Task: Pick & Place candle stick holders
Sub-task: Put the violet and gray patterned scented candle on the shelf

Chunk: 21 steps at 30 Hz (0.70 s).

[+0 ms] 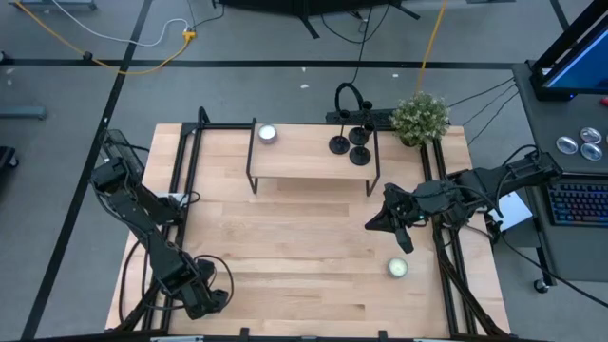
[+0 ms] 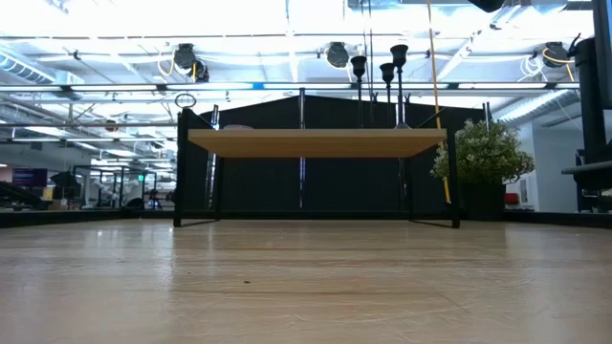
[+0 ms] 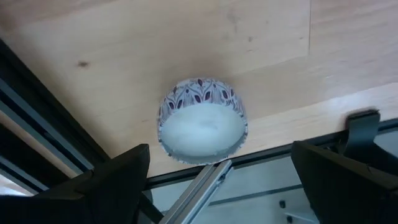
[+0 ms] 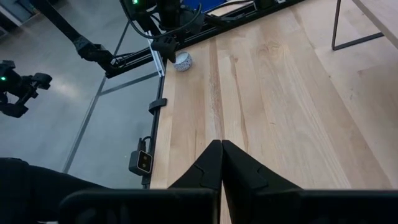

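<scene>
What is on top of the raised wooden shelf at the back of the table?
On the shelf stand three black candle stick holders, clustered near its right end, and a small white candle near its left end. The tabletop directly beneath the shelf is hidden from above.

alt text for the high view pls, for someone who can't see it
Three black candle stick holders stand clustered on a small raised shelf at the wooden table's far side. The right gripper hovers shut nearby; the left gripper waits at the near-left corner.

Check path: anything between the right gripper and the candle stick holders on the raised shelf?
Nothing visible blocks it. The right gripper, jaws shut, hangs over bare table in front of the shelf; the three candle stick holders stand clustered at the shelf's right end.
</scene>
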{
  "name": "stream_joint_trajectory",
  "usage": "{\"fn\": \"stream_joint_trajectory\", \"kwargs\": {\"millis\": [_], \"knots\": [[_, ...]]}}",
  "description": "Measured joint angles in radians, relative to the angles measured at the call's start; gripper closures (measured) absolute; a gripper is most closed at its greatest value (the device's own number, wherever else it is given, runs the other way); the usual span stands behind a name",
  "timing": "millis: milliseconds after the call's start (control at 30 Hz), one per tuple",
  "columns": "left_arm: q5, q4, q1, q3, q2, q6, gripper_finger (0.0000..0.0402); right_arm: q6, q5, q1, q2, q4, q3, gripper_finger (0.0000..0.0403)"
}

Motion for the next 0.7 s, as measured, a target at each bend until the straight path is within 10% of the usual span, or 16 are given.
{"fn": "stream_joint_trajectory", "kwargs": {"millis": [700], "knots": [[0.013, 0.012, -0.028, 0.0, 0.054, -0.029, 0.0007, -0.004, 0.002, 0.0, 0.0, 0.0, 0.0, 0.0403]]}}
